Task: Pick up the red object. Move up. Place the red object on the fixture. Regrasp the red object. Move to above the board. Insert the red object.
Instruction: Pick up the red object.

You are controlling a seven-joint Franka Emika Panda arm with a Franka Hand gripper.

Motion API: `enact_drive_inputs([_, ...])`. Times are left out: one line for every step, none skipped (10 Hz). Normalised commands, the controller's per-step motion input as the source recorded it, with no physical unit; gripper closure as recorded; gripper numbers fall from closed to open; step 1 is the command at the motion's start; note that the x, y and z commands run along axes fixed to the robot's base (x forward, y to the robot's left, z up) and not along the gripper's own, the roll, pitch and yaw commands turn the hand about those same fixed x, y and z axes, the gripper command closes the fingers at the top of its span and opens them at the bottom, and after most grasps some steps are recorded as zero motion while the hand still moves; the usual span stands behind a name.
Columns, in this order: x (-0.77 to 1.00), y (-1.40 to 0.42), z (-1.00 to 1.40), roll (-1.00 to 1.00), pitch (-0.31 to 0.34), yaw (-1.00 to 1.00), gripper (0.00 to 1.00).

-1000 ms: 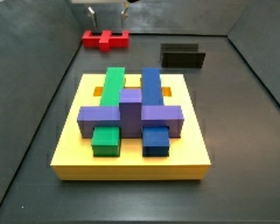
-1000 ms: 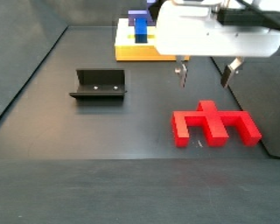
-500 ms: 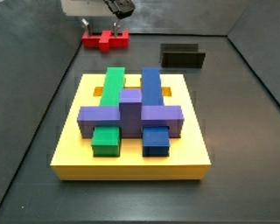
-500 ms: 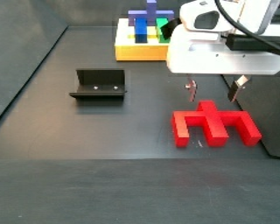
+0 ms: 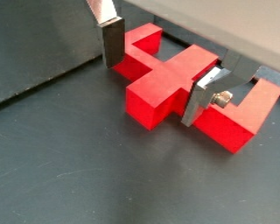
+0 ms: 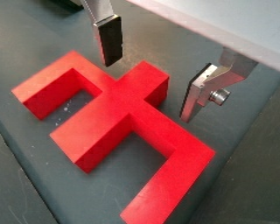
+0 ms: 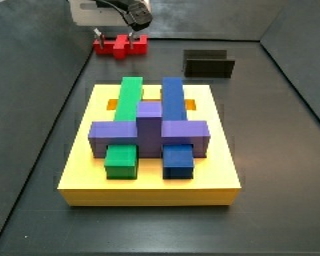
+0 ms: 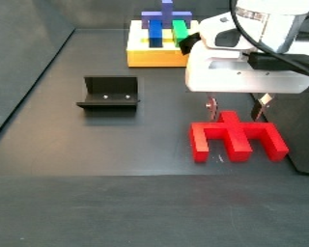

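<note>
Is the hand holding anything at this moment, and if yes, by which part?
Nothing is held. The hand is open, low over the red object, with one finger on each side of its central stem, not closed on it.

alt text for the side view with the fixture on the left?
The open gripper hangs just above the red object, its fingers straddling the central stem, not visibly clamped. The red object lies flat on the dark floor; the black fixture stands apart from it, and the yellow board with coloured blocks sits behind.
</note>
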Motion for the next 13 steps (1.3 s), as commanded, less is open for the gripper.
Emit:
enact_drive_inputs([-0.07,0.0,-0.42,-0.19,-0.136,-0.04,0.0])
enact_drive_inputs([-0.11,0.0,-0.5,-0.2,-0.159,-0.04,0.0])
enact_drive_inputs([-0.11,0.04,-0.47,-0.21,-0.157,-0.04,0.0])
enact_drive_inputs([-0.07,0.04,-0.42,-0.23,-0.151,-0.02,0.0])
enact_drive_inputs([-0.04,0.05,-0.37,-0.21,-0.139,0.0,0.0])
enact_drive_inputs([0.0,0.03,-0.23,-0.1,-0.087,0.0,0.0])
enact_drive_inputs([0.0,0.0,-0.05,0.07,0.0,0.0,0.0])
enact_drive_inputs([0.0,0.0,0.0,0.0,0.0,0.0,0.0])
enact_drive_inputs([0.0,0.0,0.0,0.0,0.0,0.0,1.0])
enact_drive_inputs([0.0,0.0,0.0,0.0,0.0,0.0,1.0])
enact_drive_inputs([0.0,0.0,0.0,0.0,0.0,0.0,1.0])
enact_drive_inputs([0.0,0.0,0.0,0.0,0.0,0.0,1.0])
enact_drive_inputs([0.0,0.0,0.0,0.0,0.0,0.0,1.0])
